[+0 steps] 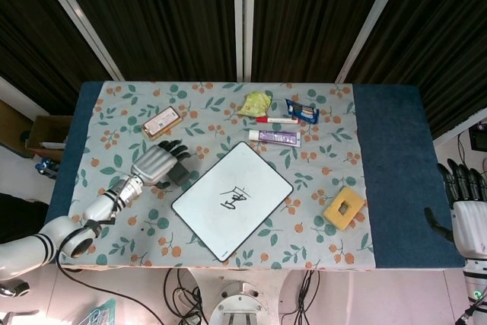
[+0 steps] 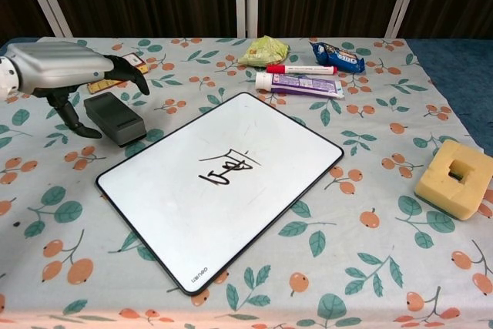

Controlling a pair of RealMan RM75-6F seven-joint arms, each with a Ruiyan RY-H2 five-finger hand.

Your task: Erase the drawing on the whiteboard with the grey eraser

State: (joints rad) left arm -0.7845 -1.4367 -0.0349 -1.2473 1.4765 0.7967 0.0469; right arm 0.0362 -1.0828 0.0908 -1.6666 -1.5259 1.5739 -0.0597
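A whiteboard (image 1: 232,199) (image 2: 219,186) lies tilted in the middle of the table with a black scribble (image 2: 226,167) at its centre. The dark grey eraser (image 2: 115,119) (image 1: 179,173) lies just off the board's far left corner. My left hand (image 1: 158,162) (image 2: 65,68) hovers over the eraser with its fingers spread and nothing in them; the thumb (image 2: 68,117) hangs down at the eraser's left. My right hand (image 1: 466,209) stays off the table's right side, fingers apart and empty.
A yellow sponge block (image 2: 456,178) sits at the right. Along the far side lie a red marker (image 2: 302,69), a purple tube (image 2: 300,83), a blue snack pack (image 2: 337,56), a yellow-green wrapper (image 2: 264,50) and an orange box (image 1: 161,121).
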